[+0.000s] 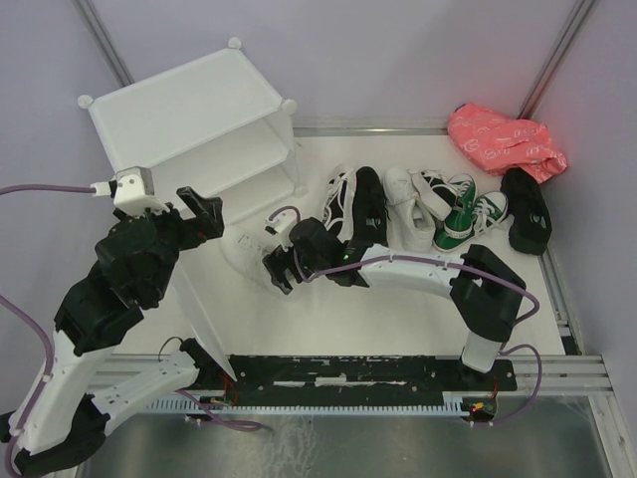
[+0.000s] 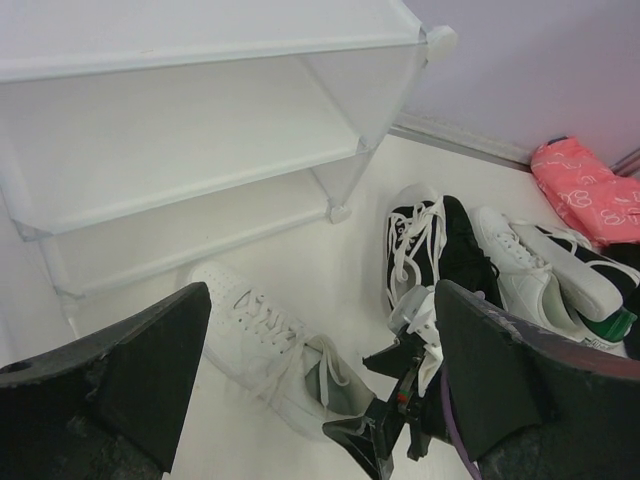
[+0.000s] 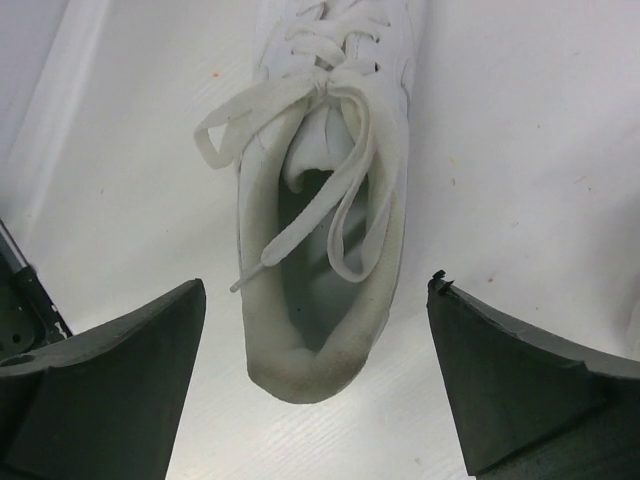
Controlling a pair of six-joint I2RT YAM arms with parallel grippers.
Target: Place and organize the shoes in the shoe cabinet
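Observation:
The white translucent shoe cabinet (image 1: 189, 119) stands at the far left with its shelves showing (image 2: 180, 150). One white sneaker (image 1: 242, 249) lies on the table in front of it, toe towards the cabinet (image 2: 250, 335). My right gripper (image 1: 277, 269) is open at its heel, and the heel opening (image 3: 320, 270) sits between the spread fingers (image 3: 110, 385) untouched. My left gripper (image 1: 207, 217) hangs open above and to the left of the sneaker, holding nothing (image 2: 320, 385). The other shoes lie in a row at the right: black sneakers with white laces (image 1: 343, 204), a white sneaker (image 1: 408, 209), green sneakers (image 1: 468, 217), black shoes (image 1: 526, 209).
A pink bag (image 1: 506, 139) lies at the back right corner. The cabinet's open door panel (image 1: 199, 309) juts out towards the near edge beside my left arm. Metal rails run along the table's back and right edges.

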